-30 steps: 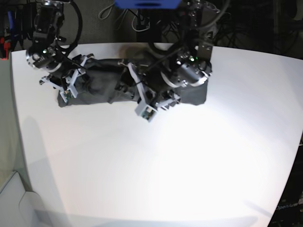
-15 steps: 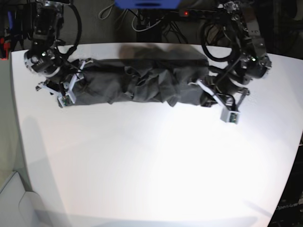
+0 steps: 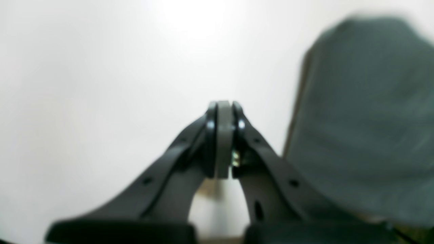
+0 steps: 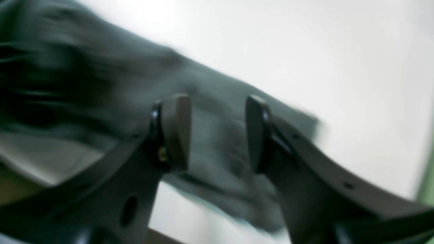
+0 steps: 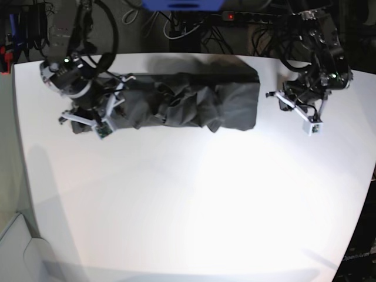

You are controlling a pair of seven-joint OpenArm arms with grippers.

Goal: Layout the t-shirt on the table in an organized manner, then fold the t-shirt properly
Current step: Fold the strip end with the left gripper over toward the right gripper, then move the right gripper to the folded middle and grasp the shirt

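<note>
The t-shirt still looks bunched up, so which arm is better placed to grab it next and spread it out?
Probably the right: its claw is open over the t-shirt end. The left claw is shut, empty, off the cloth over bare table.

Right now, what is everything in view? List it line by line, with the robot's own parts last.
t-shirt: one, dark charcoal grey, lying as a long rumpled band across the far part of the table, not yet flat.
table: one, white, rounded corners, filling most of the base view.
cables and dark gear: several, black with some white, behind the table's far edge.
blue object: one, at the top edge of the base view, cut off; cannot tell what it is.
left gripper: one, black, shut on nothing, over bare table beside the shirt's end.
right gripper: one, black, open, at the shirt's other end with cloth showing between the pads; too blurred to tell whether it touches.
</note>
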